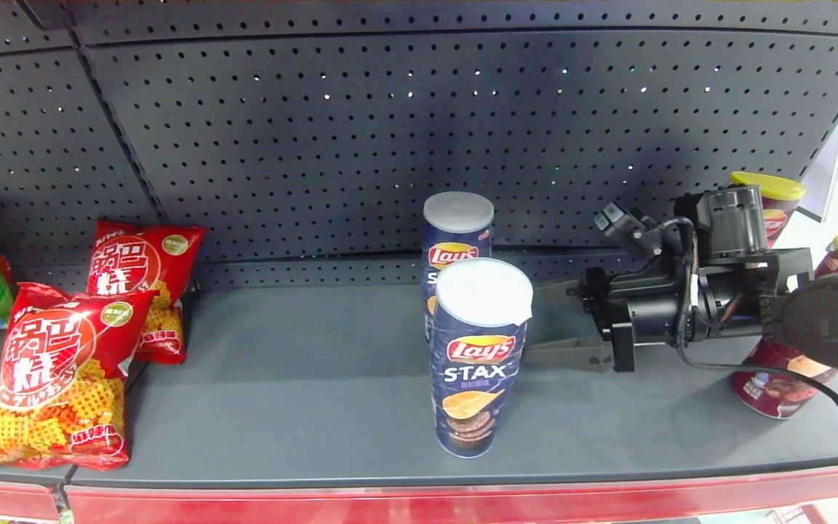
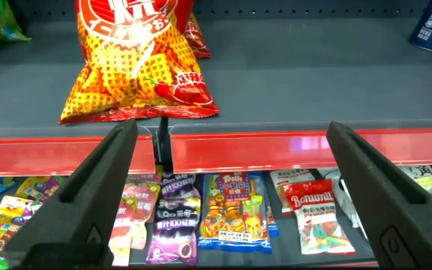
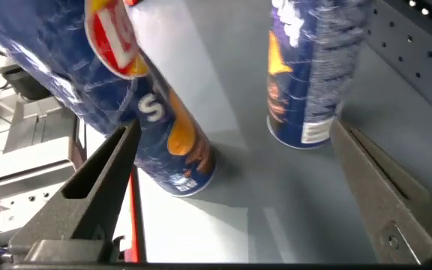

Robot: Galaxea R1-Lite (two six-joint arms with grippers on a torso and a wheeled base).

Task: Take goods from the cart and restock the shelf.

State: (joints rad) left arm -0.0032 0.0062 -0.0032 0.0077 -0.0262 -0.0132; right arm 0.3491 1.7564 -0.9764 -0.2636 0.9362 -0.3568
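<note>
Front blue can [image 1: 477, 364] upright mid-shelf [image 1: 302, 378], rear blue can [image 1: 455, 240] just behind it; right gripper [image 1: 541, 324] fingers apart, tips just beside the front can; left gripper [image 2: 232, 129] fingers apart, low before the shelf's red edge; red snack bags [image 1: 62, 378] at left

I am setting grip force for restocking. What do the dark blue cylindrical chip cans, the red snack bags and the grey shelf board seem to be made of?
Dark blue cylindrical chip cans: probably printed cardboard tubes, slightly glossy, with pale lids, perhaps plastic. Red snack bags: thin shiny film, creased and puffy. Grey shelf board: likely painted metal, matte, like the perforated back panel.
</note>
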